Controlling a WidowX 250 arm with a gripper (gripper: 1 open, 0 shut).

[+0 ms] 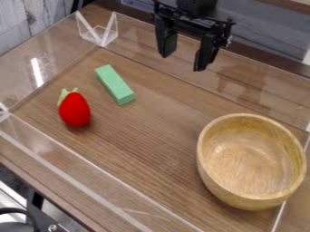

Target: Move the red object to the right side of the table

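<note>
While hovering over the far edge of the table point(169, 109): black gripper point(190, 56), pointing straight down, fingers spread, holding nothing.
Red object point(74, 108) near left edge, just beside green block point(116, 83); wooden bowl point(252, 159) by right near corner.

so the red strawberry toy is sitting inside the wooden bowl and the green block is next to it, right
Not quite: the red strawberry toy lies on the bare table, far left of the wooden bowl, which is empty. The green block is next to it, as the camera view shows.
</note>
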